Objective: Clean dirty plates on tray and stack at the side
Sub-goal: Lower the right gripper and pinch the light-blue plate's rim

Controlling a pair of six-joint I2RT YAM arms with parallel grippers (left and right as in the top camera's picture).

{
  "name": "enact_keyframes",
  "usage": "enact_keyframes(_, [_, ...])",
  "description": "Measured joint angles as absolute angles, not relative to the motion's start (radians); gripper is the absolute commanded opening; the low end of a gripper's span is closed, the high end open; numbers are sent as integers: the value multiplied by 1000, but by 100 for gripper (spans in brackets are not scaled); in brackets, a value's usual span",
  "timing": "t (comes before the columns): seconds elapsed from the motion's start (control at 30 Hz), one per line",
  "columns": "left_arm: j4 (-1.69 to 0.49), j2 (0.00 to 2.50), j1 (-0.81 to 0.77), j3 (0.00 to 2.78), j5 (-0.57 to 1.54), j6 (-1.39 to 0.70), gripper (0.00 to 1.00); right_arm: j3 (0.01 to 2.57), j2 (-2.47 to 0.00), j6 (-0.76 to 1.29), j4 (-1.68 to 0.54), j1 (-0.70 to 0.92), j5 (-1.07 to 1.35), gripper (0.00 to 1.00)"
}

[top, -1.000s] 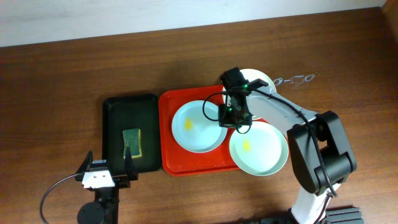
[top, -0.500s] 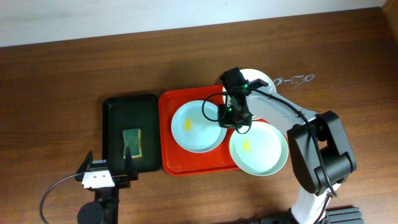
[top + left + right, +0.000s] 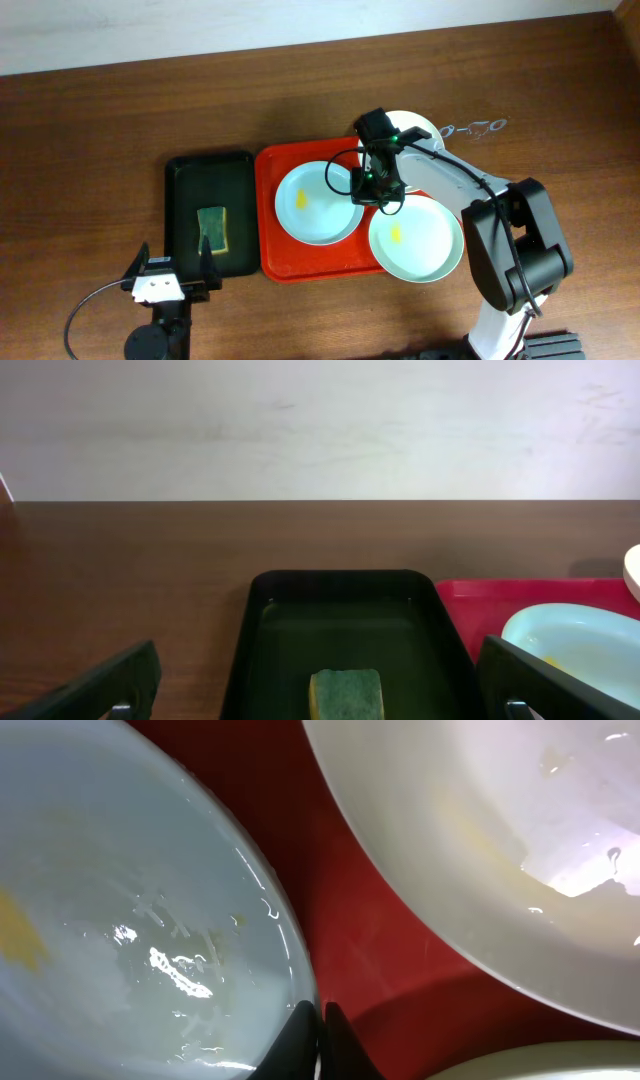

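Observation:
The red tray point(image 3: 270, 225) holds a pale blue plate point(image 3: 318, 205) with a yellow smear. A pale green plate point(image 3: 415, 242), also smeared, overhangs the tray's right front corner. A white plate point(image 3: 418, 127) sits at the back right, partly hidden by the arm. My right gripper point(image 3: 368, 190) is at the blue plate's right rim. In the right wrist view its fingertips point(image 3: 320, 1038) are pinched together on that rim point(image 3: 130, 920), with the red tray point(image 3: 370, 940), white plate point(image 3: 480, 830) and green plate point(image 3: 520, 1068) beside it. My left gripper point(image 3: 173, 266) is open and empty near the table's front edge.
A black tray point(image 3: 210, 210) left of the red tray holds a green sponge point(image 3: 211, 228). The left wrist view shows the black tray point(image 3: 340, 610), the sponge point(image 3: 345, 695) between the open fingers, the red tray point(image 3: 540, 595) and the blue plate point(image 3: 575, 645).

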State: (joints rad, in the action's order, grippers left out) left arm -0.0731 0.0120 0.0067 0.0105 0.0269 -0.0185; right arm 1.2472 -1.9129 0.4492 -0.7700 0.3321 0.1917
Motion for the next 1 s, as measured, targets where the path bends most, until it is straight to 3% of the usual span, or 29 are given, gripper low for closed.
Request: enact_keyframes(1.0, [-73,12,7,10,27,-19,99,1247,-1913,421,-754,380,112,4])
